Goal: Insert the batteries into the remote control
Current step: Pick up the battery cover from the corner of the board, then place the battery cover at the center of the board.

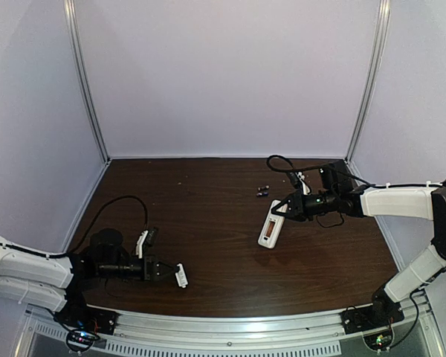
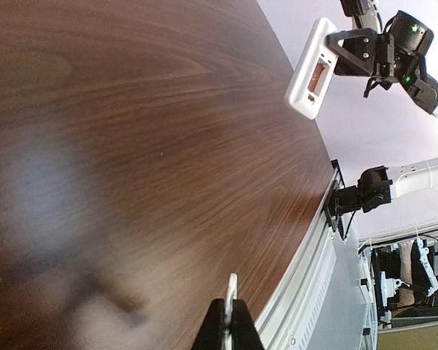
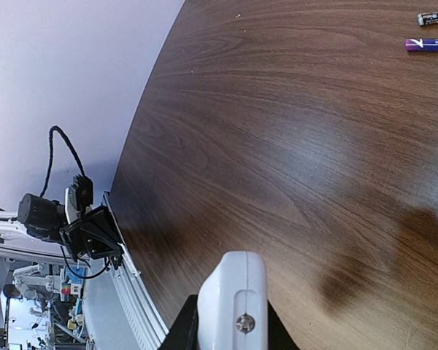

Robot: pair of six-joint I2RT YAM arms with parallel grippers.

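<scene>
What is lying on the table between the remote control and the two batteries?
Nothing. Only bare dark wood of the table separates the remote control from the batteries. The right wrist view shows this best, and the top view agrees.

Left arm and right arm: white shells, black joints; thin black cables loop loose (green lights on right wrist).

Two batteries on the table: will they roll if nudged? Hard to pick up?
Probably roll: the batteries are slim cylinders lying on their sides on a smooth tabletop. They look tiny and glossy, so they are likely to slip out of a grasp.
</scene>
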